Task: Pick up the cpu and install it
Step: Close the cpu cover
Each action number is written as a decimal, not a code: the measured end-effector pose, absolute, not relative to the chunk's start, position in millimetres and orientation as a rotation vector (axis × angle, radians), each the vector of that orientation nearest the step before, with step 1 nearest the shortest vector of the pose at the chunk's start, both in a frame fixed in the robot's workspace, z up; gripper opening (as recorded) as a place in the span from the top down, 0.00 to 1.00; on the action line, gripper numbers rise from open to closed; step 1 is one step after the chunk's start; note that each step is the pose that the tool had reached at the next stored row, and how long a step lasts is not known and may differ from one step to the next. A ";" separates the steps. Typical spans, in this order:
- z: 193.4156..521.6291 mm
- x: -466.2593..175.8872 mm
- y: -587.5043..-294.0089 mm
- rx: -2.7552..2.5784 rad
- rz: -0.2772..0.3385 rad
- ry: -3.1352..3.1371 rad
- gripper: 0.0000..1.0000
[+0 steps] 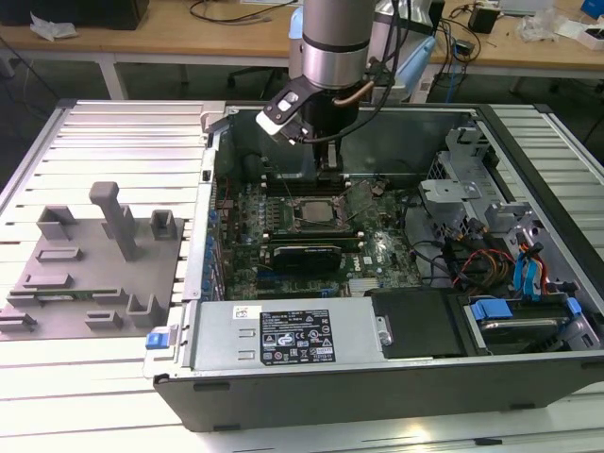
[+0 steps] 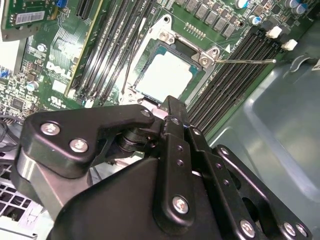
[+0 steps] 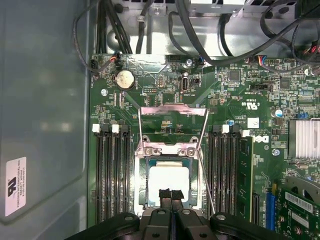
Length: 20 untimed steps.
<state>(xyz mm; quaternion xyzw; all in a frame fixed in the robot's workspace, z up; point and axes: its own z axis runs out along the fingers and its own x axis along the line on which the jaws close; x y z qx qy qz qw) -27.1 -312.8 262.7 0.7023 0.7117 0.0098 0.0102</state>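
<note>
Claw point(image 3: 170, 194) pinched together over cpu point(image 3: 169, 177), cpu lying in open socket point(image 3: 141, 172)

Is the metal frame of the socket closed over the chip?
No, the frame is folded back and the chip lies bare.

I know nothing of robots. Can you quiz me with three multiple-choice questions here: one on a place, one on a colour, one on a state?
1. Where is the cpu? A in the socket; B on a shelf; C in a drawer.
2. What colour is the board? A red; B green; C white.
3. How is the socket's frame? A clamped down; B swung open; C missing.
Answers: 1 A, it lies bare in the socket; 2 B, its surface is green; 3 B, it stands off the cpu.
</note>
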 end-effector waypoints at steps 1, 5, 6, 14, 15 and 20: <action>263.4 -27.1 -312.8 2.192 0.031 2.222 0.89; 268.2 -27.2 -312.8 2.192 0.030 2.221 0.89; 269.4 -27.2 -312.8 2.192 0.030 2.222 0.89; 284.2 -27.1 -312.8 2.192 0.031 2.222 0.89; 285.9 -27.1 -312.8 2.192 0.031 2.222 0.89; 292.0 -27.1 -312.7 2.192 0.031 2.222 0.89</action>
